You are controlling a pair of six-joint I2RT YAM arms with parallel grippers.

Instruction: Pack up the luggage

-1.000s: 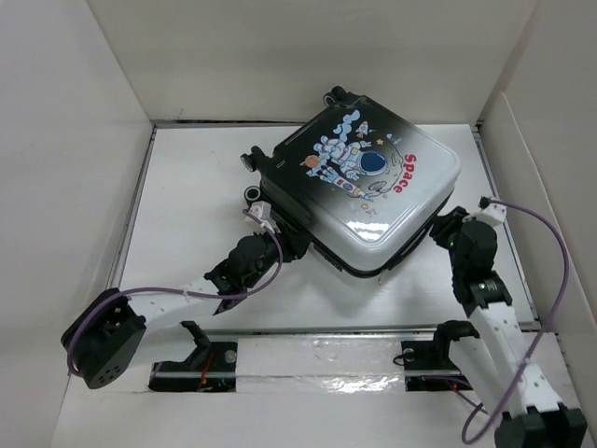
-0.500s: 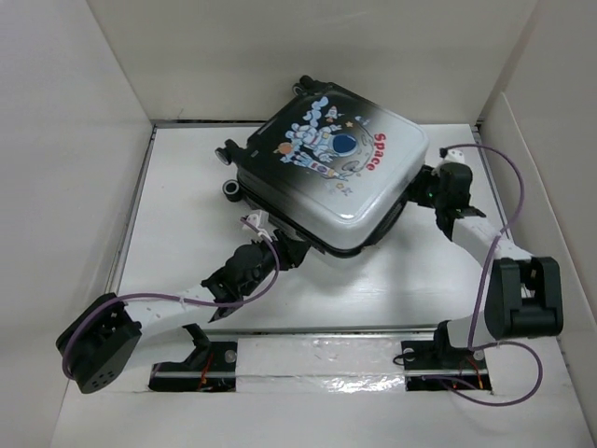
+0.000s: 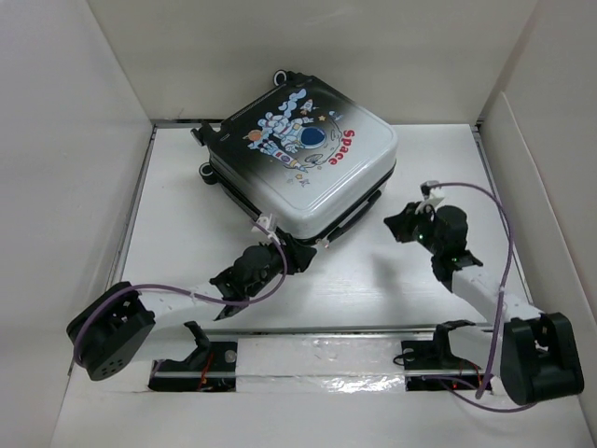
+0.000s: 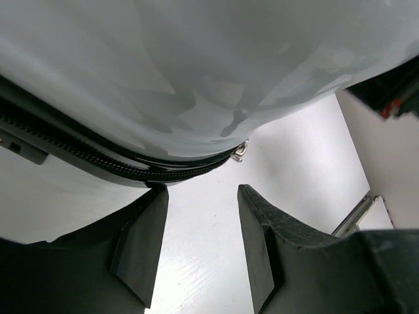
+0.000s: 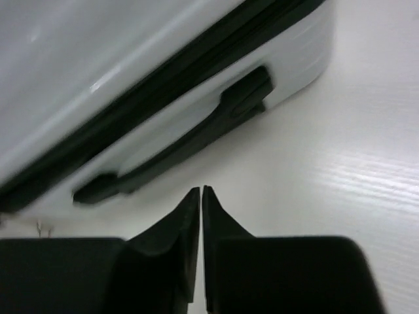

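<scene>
White table [image 3: 177,215] between white walls [image 3: 280,56], closed luggage [image 3: 298,173], left claw [image 4: 201,193] spread, right claw [image 5: 201,191] pressed together

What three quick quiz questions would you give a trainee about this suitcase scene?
1. Fill in: the red word printed on the suitcase reads ____.
2. True or false: the lid stands open.
3. Of the left gripper and the right gripper, which is shut with nothing between its fingers? A. left B. right

Key: 1 Space; 2 false; 3 B.
</scene>
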